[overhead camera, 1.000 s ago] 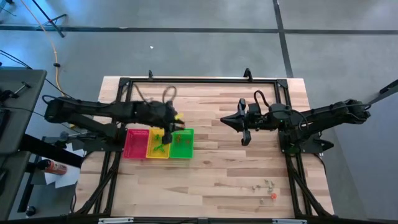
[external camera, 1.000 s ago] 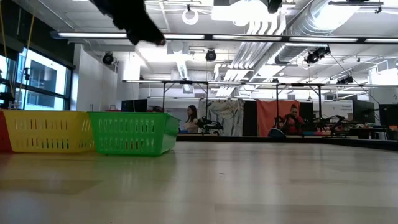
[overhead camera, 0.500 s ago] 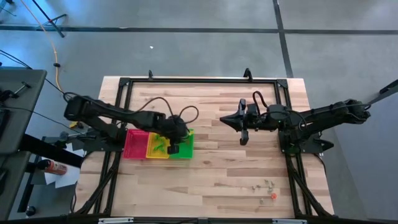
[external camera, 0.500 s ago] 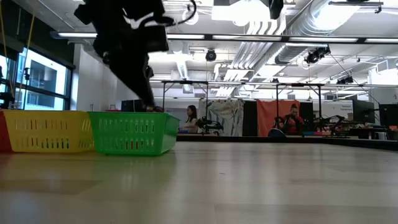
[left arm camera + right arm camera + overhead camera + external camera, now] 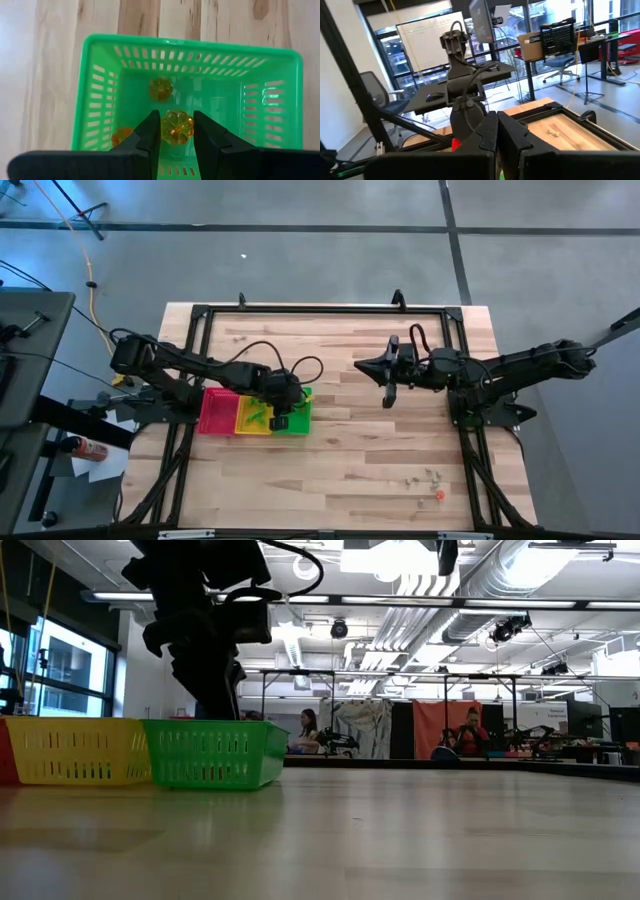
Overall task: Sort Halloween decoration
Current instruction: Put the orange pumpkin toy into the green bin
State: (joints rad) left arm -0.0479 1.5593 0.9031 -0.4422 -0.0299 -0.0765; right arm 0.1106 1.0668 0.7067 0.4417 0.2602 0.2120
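My left gripper (image 5: 280,420) hangs over the green tray (image 5: 100,90) and is shut on a small orange pumpkin trinket (image 5: 176,126). In the low view its fingers reach down to the green tray's rim (image 5: 215,723). Two more orange trinkets (image 5: 160,89) lie on that tray's floor. The red tray (image 5: 218,412), the yellow tray (image 5: 252,415) and the green tray (image 5: 298,412) stand side by side on the table. My right gripper (image 5: 362,368) is shut on nothing, high over the table's middle. My left gripper pinches the orange pumpkin trinket by its two sides (image 5: 165,127) between its two fingertips. The fingers come from above, slanting down into the green tray. The trinket hangs over the tray's floor, apart from the trinkets lying there.
Several loose trinkets (image 5: 428,477) and an orange one (image 5: 439,495) lie near the table's near right corner. A black frame (image 5: 330,308) runs round the table top. Bare wood lies between the trays and the right arm.
My left gripper has come down toward the green tray and tipped more steeply downward, keeping hold of the orange trinket. In the low view it went from the top of the picture down to the tray's rim. My right gripper has stayed where it was.
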